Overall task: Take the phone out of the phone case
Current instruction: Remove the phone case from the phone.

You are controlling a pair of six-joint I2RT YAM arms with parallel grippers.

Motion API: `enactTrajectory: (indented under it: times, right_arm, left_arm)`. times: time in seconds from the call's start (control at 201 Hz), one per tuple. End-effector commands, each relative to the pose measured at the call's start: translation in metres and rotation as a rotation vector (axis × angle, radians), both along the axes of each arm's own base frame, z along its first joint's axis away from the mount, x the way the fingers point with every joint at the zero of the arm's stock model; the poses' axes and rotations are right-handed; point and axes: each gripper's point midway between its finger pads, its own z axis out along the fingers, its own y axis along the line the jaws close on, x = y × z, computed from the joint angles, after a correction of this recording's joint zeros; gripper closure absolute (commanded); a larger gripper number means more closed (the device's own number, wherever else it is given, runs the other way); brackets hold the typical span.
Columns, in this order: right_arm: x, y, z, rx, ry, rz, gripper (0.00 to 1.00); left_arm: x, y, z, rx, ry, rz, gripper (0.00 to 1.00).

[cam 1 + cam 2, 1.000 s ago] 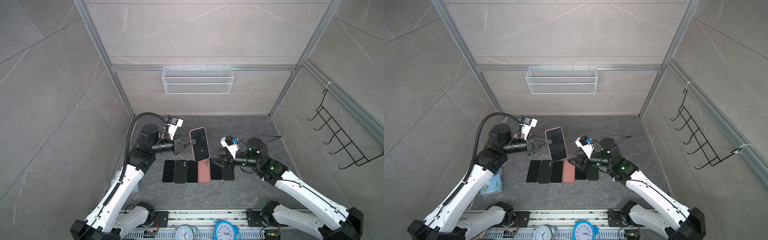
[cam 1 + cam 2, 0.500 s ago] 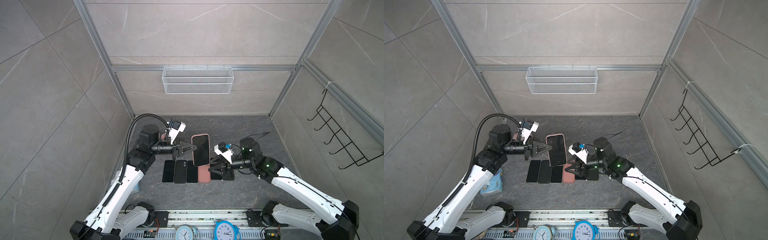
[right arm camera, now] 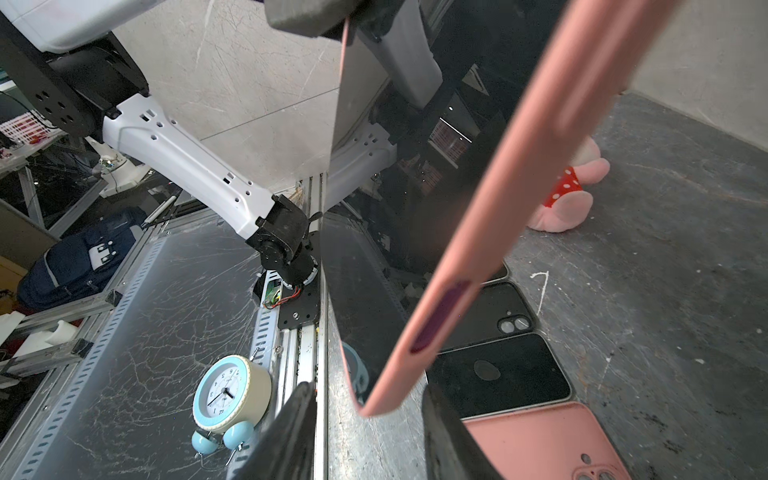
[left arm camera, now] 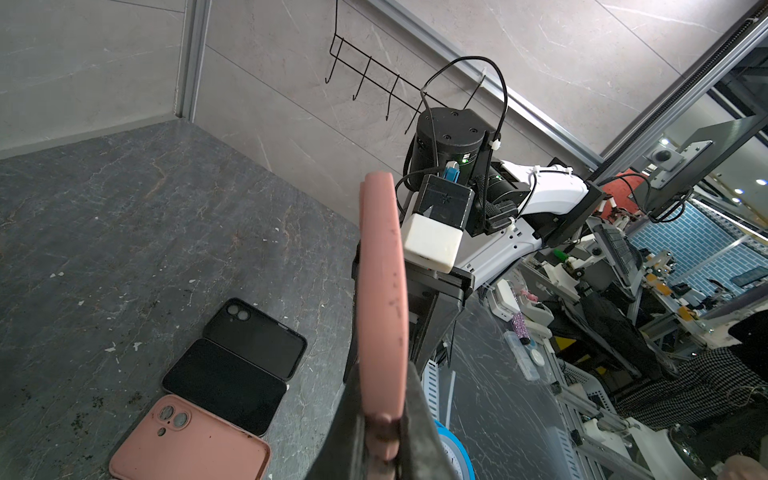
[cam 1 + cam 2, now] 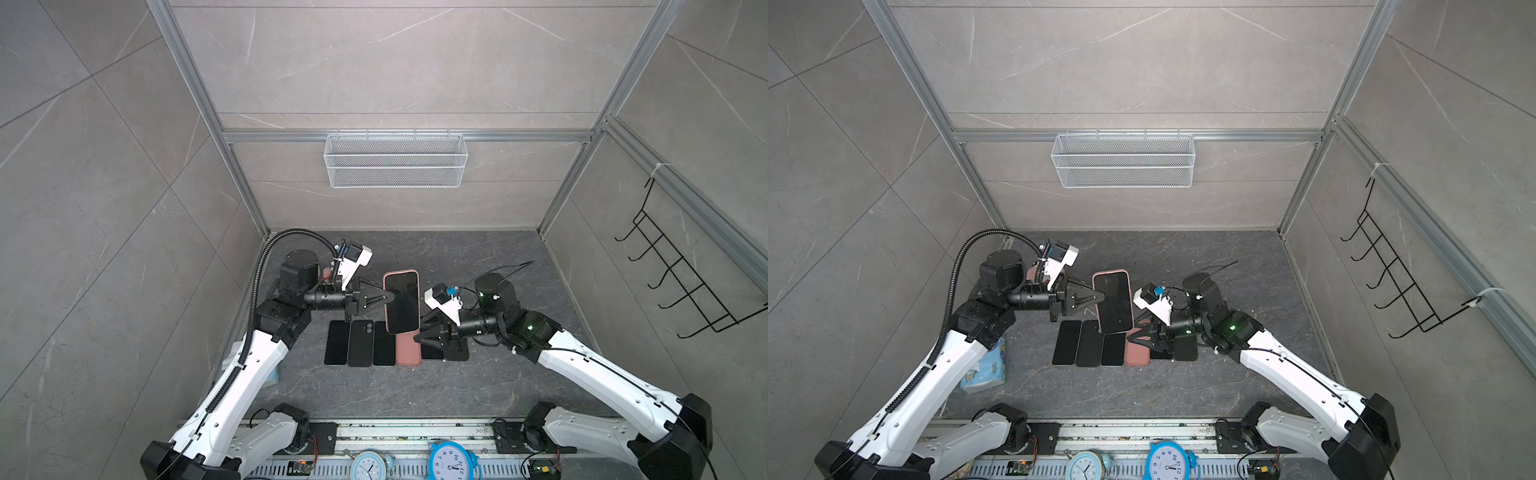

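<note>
- While the left gripper (image 5: 385, 297) clamps one long edge of the case (image 4: 382, 291), the phone (image 5: 401, 302) sits inside it. It is held aloft with its screen toward the top cameras, above a row (image 5: 359, 343) of dark phones or cases and an empty case (image 5: 408, 350) on the table (image 5: 478, 257).
- Handling, as I judge it: the phone is stiff, glassy and slick, and a drop could crack it. The case looks soft and rubbery, so its lip should flex and peel away at a corner.
- Where to hold: pin the case rim on one side and take the near corner from the other. Then peel the lip back or press the phone out from behind.
- Left arm: the forearm reaches level toward the middle, with the wrist turned so the jaws bite the case from the side.
- Right arm: it reaches in low from the opposite side. The right gripper (image 5: 418, 332) has its jaws apart, and its fingers (image 3: 449, 436) straddle the phone's near corner. As far as the wrist view shows, nothing is pinched yet.
</note>
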Motion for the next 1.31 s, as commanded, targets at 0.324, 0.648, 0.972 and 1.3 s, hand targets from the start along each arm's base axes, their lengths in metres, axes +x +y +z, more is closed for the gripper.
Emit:
enactTrajectory:
  times: [0.324,0.648,0.972,1.3]
  right_arm:
    - [0.001,0.007,0.022,0.050,-0.055,0.032,0.70]
    - [-0.004,0.008,0.018,0.062,-0.059,0.067,0.92]
    - [-0.005,0.010,0.013,0.068,-0.129,0.113,1.00]
    - [0.004,0.017,0.018,0.103,-0.298,0.138,1.00]
  left_arm:
    - [-0.014,0.002,0.021,-0.054,-0.115,-0.045,1.00]
    - [-0.010,0.000,0.020,-0.066,-0.099,-0.042,1.00]
    - [0.011,-0.005,0.016,-0.102,-0.002,0.024,1.00]
    - [0.044,-0.011,0.006,-0.181,0.243,0.130,1.00]
